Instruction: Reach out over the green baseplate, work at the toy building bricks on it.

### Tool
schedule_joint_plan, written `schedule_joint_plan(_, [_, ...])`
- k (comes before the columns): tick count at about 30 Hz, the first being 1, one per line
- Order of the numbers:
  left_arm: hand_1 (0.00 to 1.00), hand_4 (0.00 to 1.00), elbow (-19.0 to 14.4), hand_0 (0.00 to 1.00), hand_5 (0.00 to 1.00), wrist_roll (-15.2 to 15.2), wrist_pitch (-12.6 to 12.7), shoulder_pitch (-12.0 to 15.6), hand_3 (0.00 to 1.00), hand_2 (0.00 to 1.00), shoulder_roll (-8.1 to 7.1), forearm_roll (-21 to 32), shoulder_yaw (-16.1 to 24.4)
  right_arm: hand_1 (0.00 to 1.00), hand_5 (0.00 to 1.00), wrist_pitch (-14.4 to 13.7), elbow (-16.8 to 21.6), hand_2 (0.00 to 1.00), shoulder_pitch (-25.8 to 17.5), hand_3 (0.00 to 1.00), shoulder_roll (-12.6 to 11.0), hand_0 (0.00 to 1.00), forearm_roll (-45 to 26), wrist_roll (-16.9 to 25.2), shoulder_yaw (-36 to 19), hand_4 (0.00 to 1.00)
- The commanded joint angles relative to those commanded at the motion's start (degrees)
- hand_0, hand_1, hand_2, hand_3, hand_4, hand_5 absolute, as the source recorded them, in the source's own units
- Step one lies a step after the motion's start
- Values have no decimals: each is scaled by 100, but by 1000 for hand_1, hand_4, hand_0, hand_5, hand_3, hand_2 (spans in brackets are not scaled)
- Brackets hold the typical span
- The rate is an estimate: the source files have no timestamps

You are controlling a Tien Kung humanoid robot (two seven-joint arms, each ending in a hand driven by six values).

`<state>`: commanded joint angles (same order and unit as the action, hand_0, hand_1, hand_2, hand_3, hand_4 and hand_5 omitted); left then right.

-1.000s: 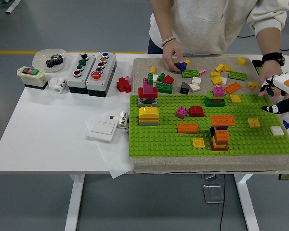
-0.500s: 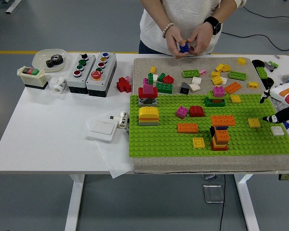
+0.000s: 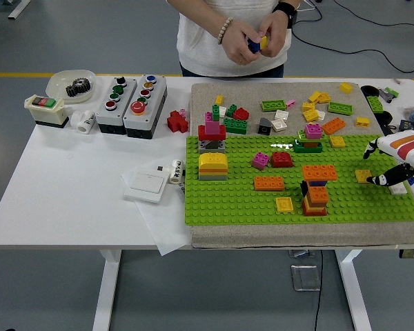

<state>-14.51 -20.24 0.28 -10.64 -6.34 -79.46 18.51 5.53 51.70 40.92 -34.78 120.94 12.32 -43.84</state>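
Observation:
The green baseplate (image 3: 234, 200) lies on a grey mat and carries several brick stacks: an orange tower (image 3: 316, 193), a yellow domed stack (image 3: 212, 165), a red and pink stack (image 3: 212, 133). At its right edge my right hand (image 3: 372, 164), white with orange stripes, reaches in with its fingers spread and holds nothing. A dark fingertip (image 3: 381, 181) hovers beside a small yellow brick (image 3: 362, 176); a white brick (image 3: 399, 188) is partly hidden under the hand. Whether a finger touches either brick is unclear. The person's hands (image 3: 252, 41) hold a blue and a yellow brick above the table's far edge. My left arm is out of view.
Loose bricks (image 3: 317, 107) litter the grey mat (image 3: 207, 93) behind the plate. Left of it sit two button boxes (image 3: 131, 96), a bowl with a gear (image 3: 72, 84), a red brick (image 3: 177, 122) and a white switch plate (image 3: 146, 185) on paper.
My right hand has lowered over the baseplate's right edge, to the yellow brick. The person's hands left the mat with a blue brick and rose to chest height.

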Motion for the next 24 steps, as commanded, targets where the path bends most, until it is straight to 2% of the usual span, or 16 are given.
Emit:
schedule_joint_plan(11, [623,645,-9,552,729,-17,33,-23,612,685,0,14,-24,666,371,-6,-335,737,62,728,189,610,-163,20,145,852])
schedule_joint_plan(24, [627,645,-16,550,728,-24,28,-26,612,688,7,-34,3,660,372,-60,-601,733,130,715,273,603,-148,65,263,848])
